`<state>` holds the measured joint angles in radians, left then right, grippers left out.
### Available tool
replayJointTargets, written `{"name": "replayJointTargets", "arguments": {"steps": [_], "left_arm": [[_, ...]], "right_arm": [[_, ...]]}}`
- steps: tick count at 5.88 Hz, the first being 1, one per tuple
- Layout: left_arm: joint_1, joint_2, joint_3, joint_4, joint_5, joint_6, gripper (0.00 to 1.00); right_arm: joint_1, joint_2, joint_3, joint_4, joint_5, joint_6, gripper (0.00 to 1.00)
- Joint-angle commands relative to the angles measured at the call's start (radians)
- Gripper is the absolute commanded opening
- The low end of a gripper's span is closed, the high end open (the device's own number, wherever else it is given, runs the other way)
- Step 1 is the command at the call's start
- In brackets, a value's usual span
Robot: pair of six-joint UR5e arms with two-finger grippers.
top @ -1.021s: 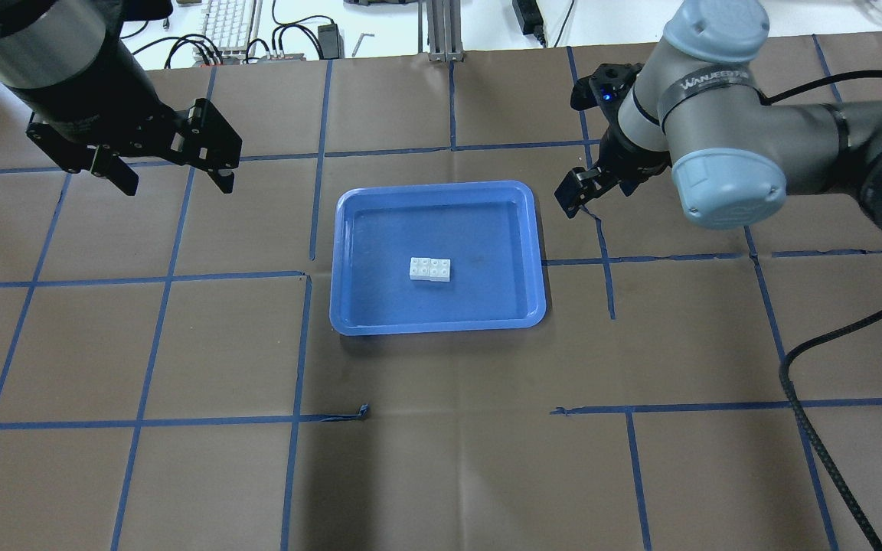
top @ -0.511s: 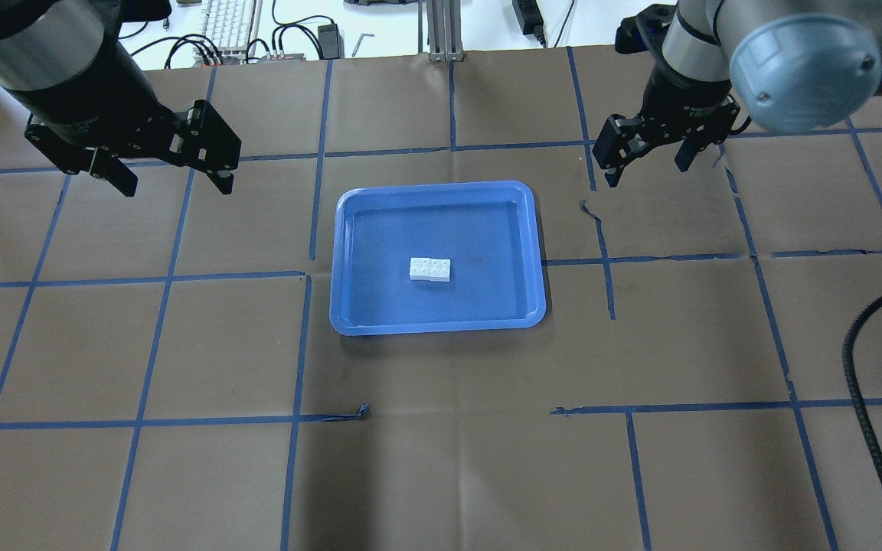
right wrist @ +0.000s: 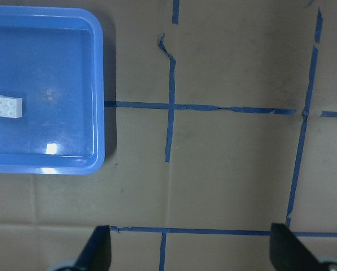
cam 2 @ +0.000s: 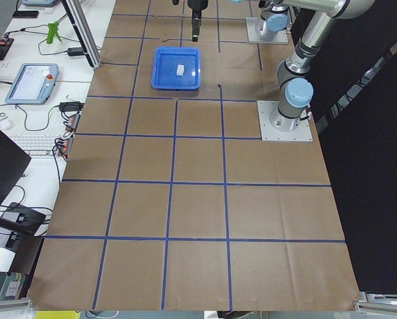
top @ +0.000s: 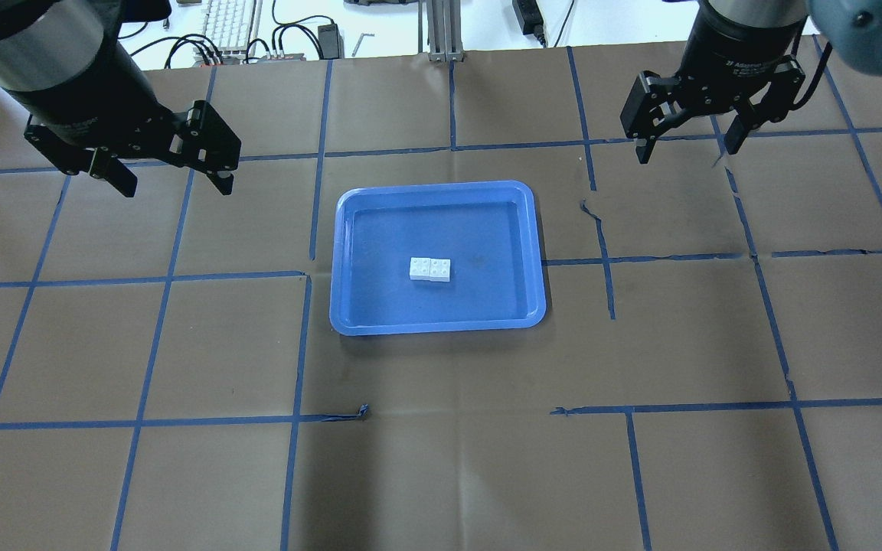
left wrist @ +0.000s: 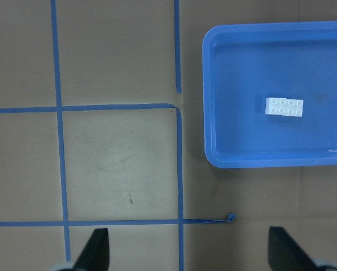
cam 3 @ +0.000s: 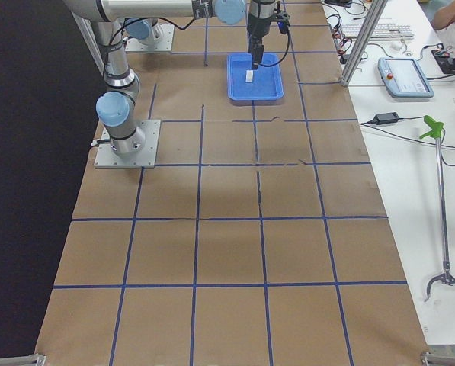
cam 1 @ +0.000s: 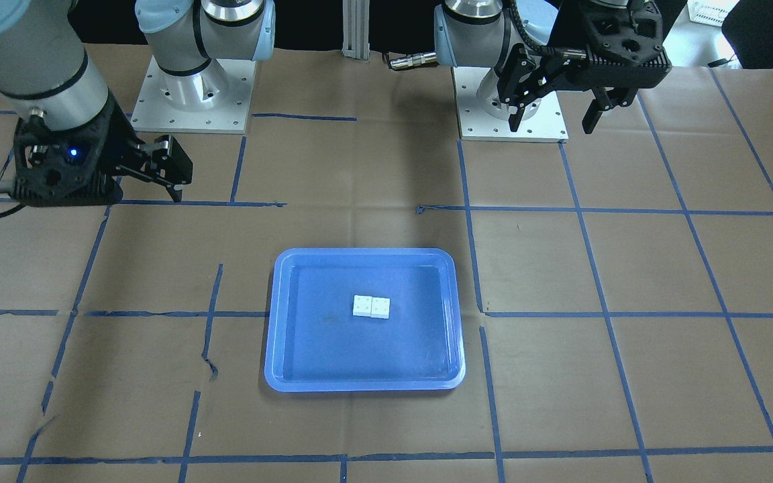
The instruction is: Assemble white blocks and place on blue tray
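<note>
near the middle of the blue tray (top: 438,328) the white blocks (top: 430,269) sit side by side and touching, probably light, stiff, slick plastic best pinched across the flat sides, while the left gripper (top: 177,184) and right gripper (top: 687,151) hang wide open, well apart from the tray.

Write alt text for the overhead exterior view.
Two white blocks sit side by side, touching, near the middle of a blue tray on a brown table gridded with blue tape. The left gripper and right gripper hover open, empty, beyond the tray's far corners.
</note>
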<state>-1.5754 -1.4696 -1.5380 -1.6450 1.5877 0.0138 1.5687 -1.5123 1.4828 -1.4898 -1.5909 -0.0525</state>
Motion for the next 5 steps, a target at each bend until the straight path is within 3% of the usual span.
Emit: {"name": "replayJointTargets", "arguments": {"steps": [1,5], "left_arm": [[0.0,0.0,0.001,-0.002,0.0,0.0,0.99],[0.0,0.009,-0.005,-0.002,0.0,0.0,0.99]], "right_arm": [[0.017,-0.065,0.076,-0.057,0.006,0.017,1.0],[0.017,-0.063,0.08,-0.058,0.006,0.017,1.0]]}}
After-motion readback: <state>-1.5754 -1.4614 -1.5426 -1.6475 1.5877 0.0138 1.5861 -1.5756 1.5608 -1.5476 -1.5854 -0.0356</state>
